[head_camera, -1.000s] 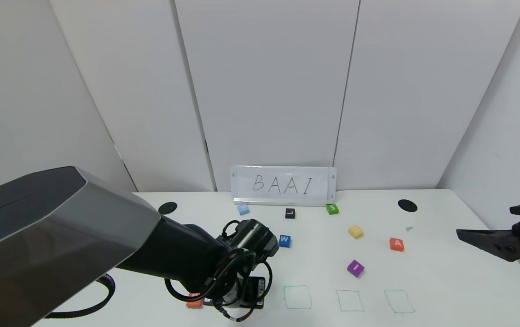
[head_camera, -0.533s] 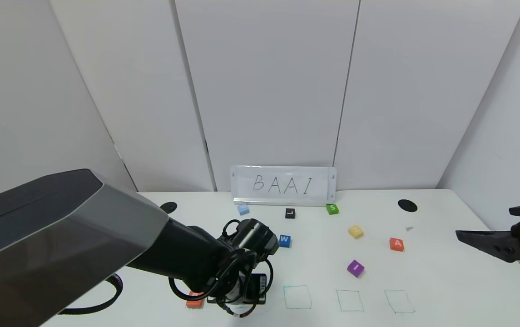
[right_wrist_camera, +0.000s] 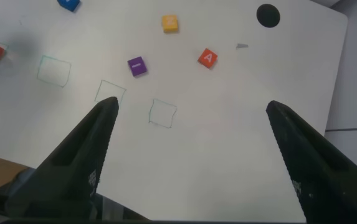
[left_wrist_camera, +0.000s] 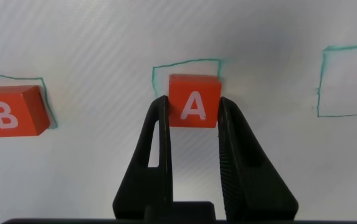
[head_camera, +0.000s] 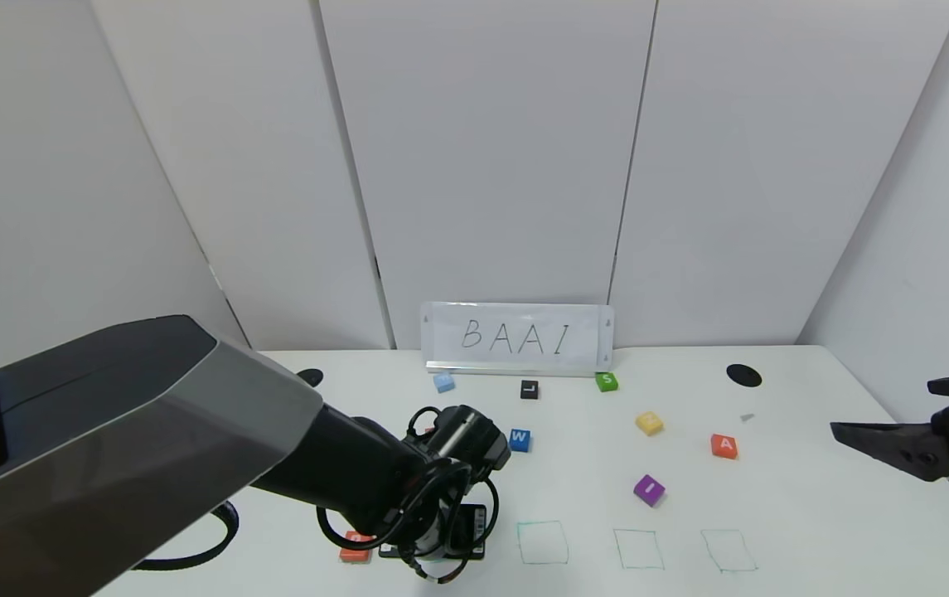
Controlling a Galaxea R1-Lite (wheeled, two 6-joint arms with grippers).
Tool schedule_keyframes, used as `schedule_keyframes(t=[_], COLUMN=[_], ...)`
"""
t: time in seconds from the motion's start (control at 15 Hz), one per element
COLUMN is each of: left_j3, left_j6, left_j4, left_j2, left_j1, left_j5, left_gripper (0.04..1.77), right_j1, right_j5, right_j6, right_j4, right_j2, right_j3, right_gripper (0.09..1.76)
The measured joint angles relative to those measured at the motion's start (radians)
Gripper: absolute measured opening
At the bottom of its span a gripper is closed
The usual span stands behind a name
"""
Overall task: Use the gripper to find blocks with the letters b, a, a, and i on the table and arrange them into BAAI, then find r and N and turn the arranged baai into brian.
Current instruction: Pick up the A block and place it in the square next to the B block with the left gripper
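Pinching an orange-red A block [left_wrist_camera: 194, 101] from both sides: left gripper [left_wrist_camera: 193, 106], fingers pressed against the block's two flanks. Placed at a green marker outline [left_wrist_camera: 155, 71] on the table [head_camera: 814, 497], well forward of the BAAI sign [head_camera: 517, 338] toward the robot and a little to its left. Cannot tell whether resting on the tabletop or held just above it.

Just beside, farther left of the sign: orange-red B block [left_wrist_camera: 11, 111], lying on its own green outline, apart from the gripper.

Also forward of the sign, along the same near row but more to its right: three further green outlines [head_camera: 542, 542], [head_camera: 638, 549], [head_camera: 728, 550].

Between that row and the sign, right of it: purple I block [head_camera: 649, 490], then a second orange-red A block [head_camera: 723, 446] farther right, with a yellow block [head_camera: 649, 423] nearer the sign, letter not readable.

Close in front of the sign: light blue block [head_camera: 443, 382] near its left end, black L block [head_camera: 530, 390] near its middle, green S block [head_camera: 606, 382] near its right end. Slightly forward of the L: blue W block [head_camera: 520, 439].

Level with the sign's base, well out on either side: two black grommets [head_camera: 306, 379], [head_camera: 743, 376].

Far right of the sign, above the table's right edge: right gripper [right_wrist_camera: 190, 104], fingers spread wide, nothing between them.
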Motion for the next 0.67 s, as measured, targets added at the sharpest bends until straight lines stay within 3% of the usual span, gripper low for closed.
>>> schedule_keyframes(t=[0.67], left_j3=[-0.005], left_j6=[-0.001], left_j4=[0.000], left_j2=[0.004], left_j1=[0.000], left_j5=[0.010], left_gripper=[0.49], right_j1=[0.003], right_j5=[0.000], right_j6=[0.000], right_j4=[0.000], right_j2=[0.002], right_j3=[0.003], right_gripper=[1.71])
